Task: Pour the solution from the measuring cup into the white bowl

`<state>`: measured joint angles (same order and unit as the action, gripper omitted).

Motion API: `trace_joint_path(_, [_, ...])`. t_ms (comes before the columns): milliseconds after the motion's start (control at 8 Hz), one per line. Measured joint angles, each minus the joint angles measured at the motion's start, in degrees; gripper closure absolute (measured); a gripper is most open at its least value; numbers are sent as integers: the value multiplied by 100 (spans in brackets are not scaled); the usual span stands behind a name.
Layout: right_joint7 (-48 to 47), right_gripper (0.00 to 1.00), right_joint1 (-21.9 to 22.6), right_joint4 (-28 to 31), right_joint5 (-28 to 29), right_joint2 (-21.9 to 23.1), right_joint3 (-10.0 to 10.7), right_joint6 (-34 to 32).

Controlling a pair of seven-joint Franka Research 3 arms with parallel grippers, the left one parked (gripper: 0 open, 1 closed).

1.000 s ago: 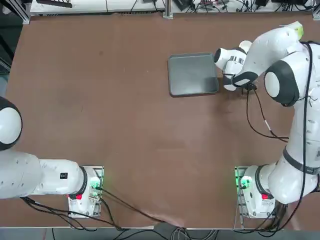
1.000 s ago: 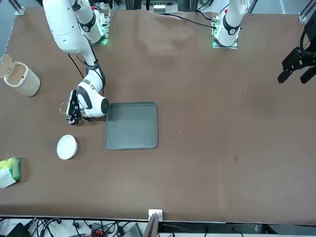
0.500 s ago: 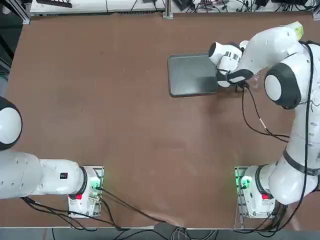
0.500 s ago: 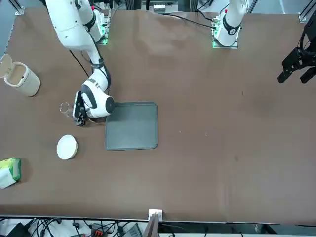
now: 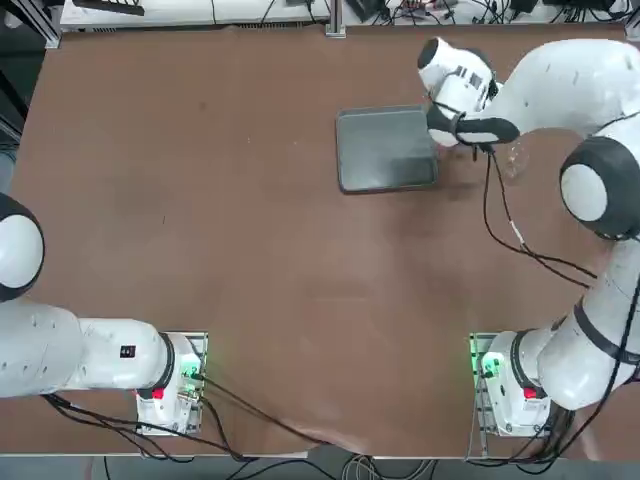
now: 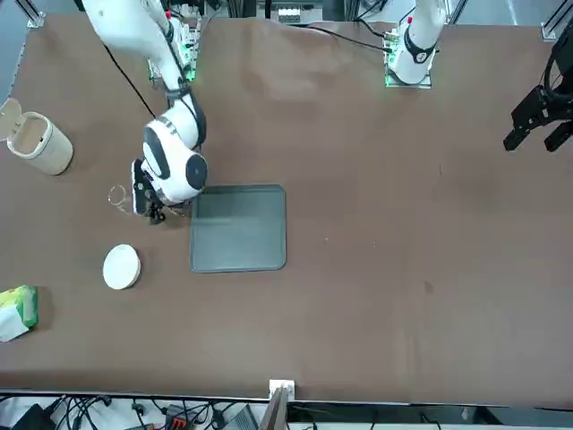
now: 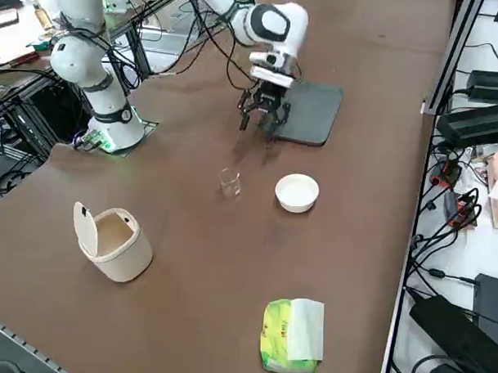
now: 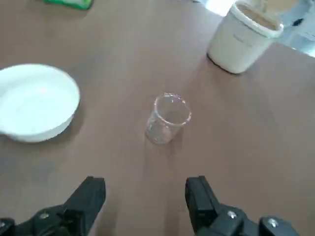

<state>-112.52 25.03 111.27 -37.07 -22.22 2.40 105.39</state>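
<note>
The measuring cup (image 8: 169, 118) is a tiny clear cup standing upright on the brown table, also seen in the front view (image 6: 117, 195) and the right side view (image 7: 229, 182). The white bowl (image 7: 297, 192) sits a short way beside it (image 6: 121, 267) (image 8: 34, 101). My right gripper (image 7: 262, 117) hangs open and empty above the table, between the cup and the dark grey tray (image 7: 310, 111). Its two black fingers (image 8: 91, 196) stand apart, short of the cup and not touching it. In the top view the arm hides the bowl.
A larger white lidded container (image 6: 36, 139) (image 7: 112, 241) stands toward the table's edge beyond the cup. A green and white packet (image 7: 293, 335) (image 6: 16, 312) lies near the corner past the bowl. The tray (image 6: 238, 228) lies flat beside the gripper.
A second ago the gripper was low at the cup. It has since drawn back toward the tray and risen, leaving the cup standing on the table.
</note>
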Motion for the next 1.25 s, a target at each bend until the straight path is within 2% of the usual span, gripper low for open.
trace_joint_path(375, [3246, 0, -166, -481, 802, 820, 90, -415])
trace_joint_path(625, [5542, 0, -730, -1019, 1471, 1033, 123, -636])
trace_joint_path(875, [7924, 0, -1417, -1621, 2162, 1062, 146, -1030])
trace_joint_path(1125, [10220, 0, -2076, -2004, 2939, 1094, 169, -1373])
trace_joint_path(1250, [10976, 0, -2366, -2098, 3344, 1175, 171, -1470])
